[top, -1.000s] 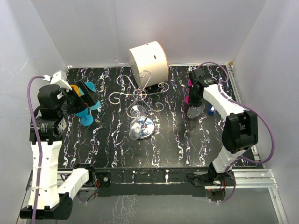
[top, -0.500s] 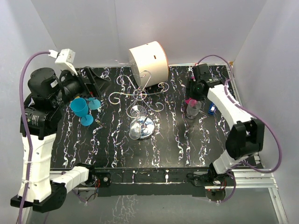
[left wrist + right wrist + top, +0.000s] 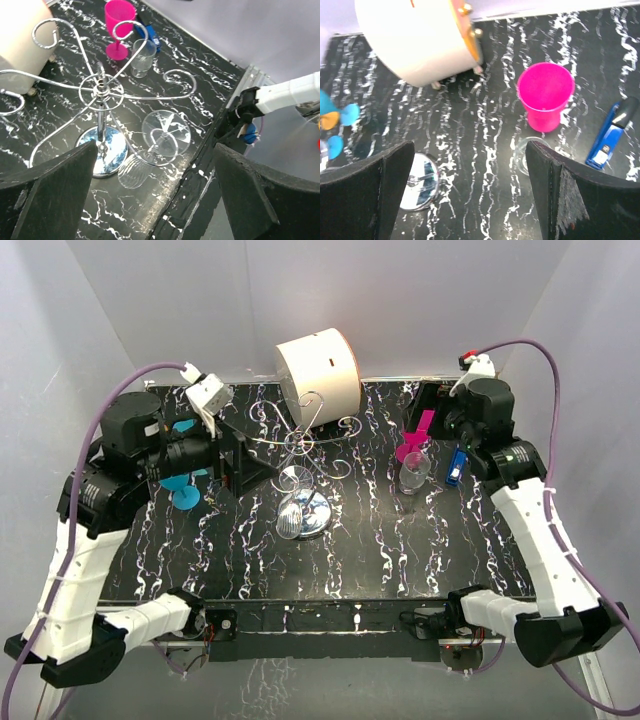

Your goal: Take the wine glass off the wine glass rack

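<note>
The wine glass rack [image 3: 300, 445], a silver wire stand with scroll arms, stands mid-table on a round chrome base [image 3: 314, 516]. One clear wine glass [image 3: 292, 502] hangs from it upside down and tilted; the left wrist view shows its foot [image 3: 165, 136] above the bowl, beside the rack [image 3: 102, 90]. My left gripper [image 3: 245, 460] is open just left of the rack and holds nothing; through its camera the gripper [image 3: 155, 150] faces that glass. My right gripper [image 3: 432, 412] is open and empty at the back right, and in its own view the gripper [image 3: 470, 147] looks down at the pink glass and the clear glass beside it.
A white drum [image 3: 318, 370] stands behind the rack. At the right a pink glass [image 3: 412, 440] and a clear glass [image 3: 413, 472] stand upright, with a blue stapler-like object [image 3: 453, 468] beside them. Blue glasses [image 3: 185, 490] stand at the left, under my left arm.
My right gripper opened, let go of the clear glass beside the pink one and drew up and back. My left arm swung right, from the blue glasses to the rack.
</note>
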Tool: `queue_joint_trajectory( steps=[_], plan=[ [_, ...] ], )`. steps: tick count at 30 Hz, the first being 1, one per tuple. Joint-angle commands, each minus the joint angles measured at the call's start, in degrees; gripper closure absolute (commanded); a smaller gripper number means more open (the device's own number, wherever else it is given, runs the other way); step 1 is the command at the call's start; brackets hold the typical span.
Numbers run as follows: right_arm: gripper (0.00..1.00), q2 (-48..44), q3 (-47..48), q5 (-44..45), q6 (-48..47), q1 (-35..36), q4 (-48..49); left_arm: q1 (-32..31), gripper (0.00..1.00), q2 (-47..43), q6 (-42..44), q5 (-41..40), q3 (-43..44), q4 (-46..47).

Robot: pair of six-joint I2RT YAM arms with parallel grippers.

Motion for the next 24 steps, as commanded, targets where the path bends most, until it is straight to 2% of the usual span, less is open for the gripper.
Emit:
queue_joint_trajectory(
  steps=[1, 4, 6, 9, 11, 13, 16, 20, 24],
  plan=[
    [0.07, -4.06, 0.79, -12.47, 0.90, 0.19, 7.47, -0.33, 0.01, -0.31, 1.08, -5.81, 0.48, -0.76],
    [0.04, -7.04, 0.60, -25.86, -0.07, 0.15, 13.36, -0.33, 0.01, -3.18, -2.15, -13.05, -1.21, 2.40],
    [0.02, -10.17, -3.69, -36.66, -0.68, 0.19, 22.52, -0.33, 0.01, -5.48, -4.20, -16.32, -3.01, 4.36],
    [0.02, -13.50, -8.05, -42.51, -1.04, 0.29, 32.31, -0.31, 0.01, -7.62, -6.19, -18.16, -5.13, 5.96],
    [0.02, -13.73, -8.91, -47.03, -5.81, 1.86, 34.44, -0.33, 0.01, -8.02, -6.99, -19.04, -5.74, 5.81],
    [0.02, -13.82, -9.09, -48.88, -13.73, 4.67, 34.05, -0.29, 0.01, -8.20, -7.47, -20.20, -6.18, 5.42],
    [0.02, -13.93, -8.84, -52.38, -30.83, 8.79, 30.91, -0.31, 0.01, -7.92, -8.19, -22.30, -6.83, 4.84],
    [0.02, -12.83, -6.58, -51.65, -45.79, 14.43, 26.74, -0.33, 0.01, -7.62, -8.66, -24.22, -7.30, 4.08],
    [0.02, -10.32, -4.43, -48.96, -63.87, 20.87, 16.83, -0.31, 0.01, -6.88, -9.10, -25.34, -7.47, 3.41]
  ],
)
